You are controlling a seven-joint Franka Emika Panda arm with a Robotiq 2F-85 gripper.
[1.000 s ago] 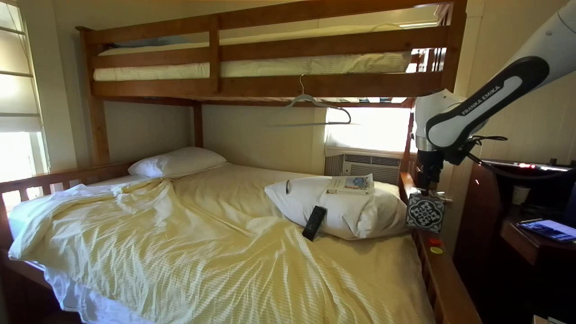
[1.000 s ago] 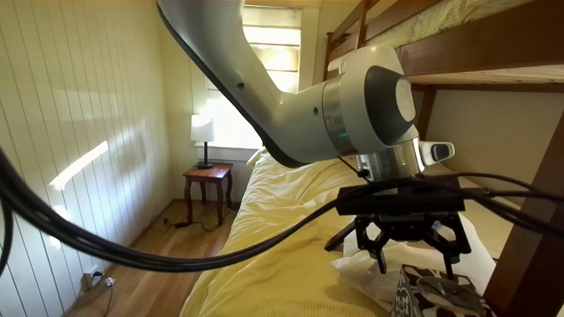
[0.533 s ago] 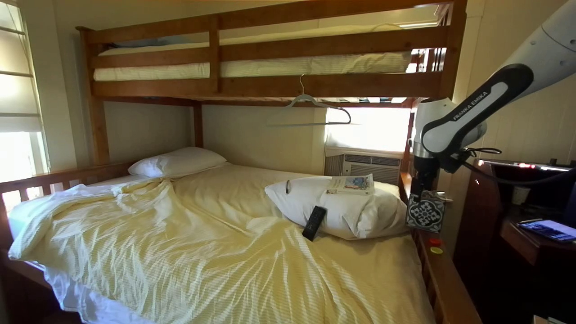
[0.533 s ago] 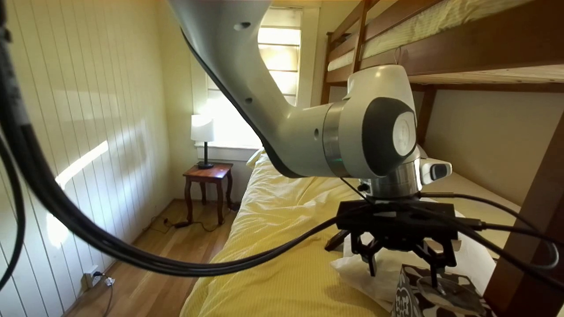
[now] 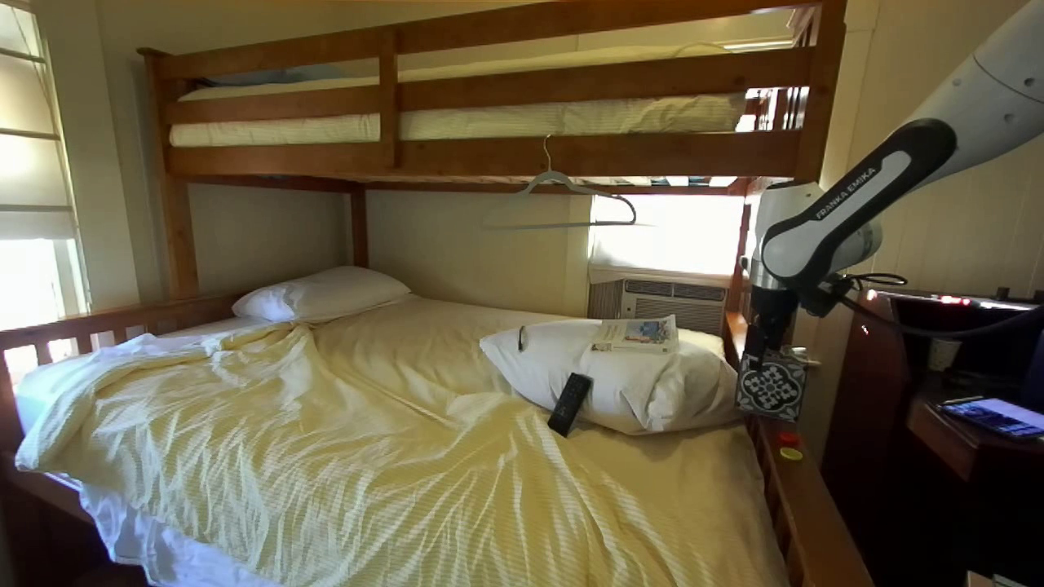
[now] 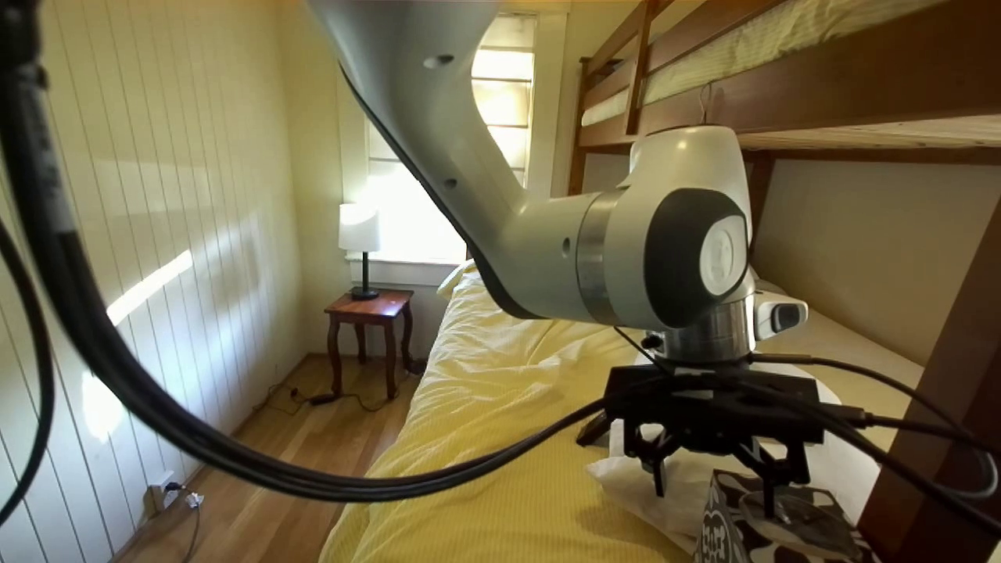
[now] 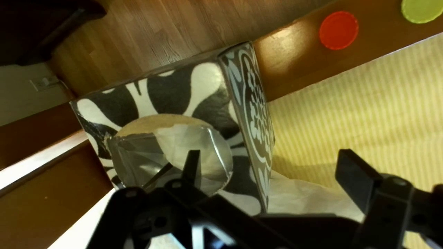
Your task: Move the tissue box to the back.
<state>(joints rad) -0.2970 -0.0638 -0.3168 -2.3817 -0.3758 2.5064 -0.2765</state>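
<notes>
The tissue box (image 5: 771, 391) is a cube with a black-and-white pattern, upright on the wooden bed rail's corner. It shows partly at the bottom of an exterior view (image 6: 715, 532) and large in the wrist view (image 7: 254, 114). Its top has an oval opening with torn clear film. My gripper (image 6: 714, 503) is open above it, jaws wide apart, nothing between them. In the wrist view the gripper (image 7: 268, 154) has one finger over the opening and the other outside the patterned side, above the yellow blanket. I cannot tell whether the first finger dips into the opening.
A white pillow (image 5: 620, 391) lies beside the box, with a book (image 5: 636, 335) on it and a black remote (image 5: 570, 404) against it. Red (image 7: 338, 30) and yellow-green (image 7: 421, 10) discs sit on the rail (image 7: 287, 65). A bed post (image 6: 931, 438) stands close by. The upper bunk overhangs.
My gripper has come down a little and shifted left in both exterior views, bringing one finger over the box's opening. The box has not moved.
</notes>
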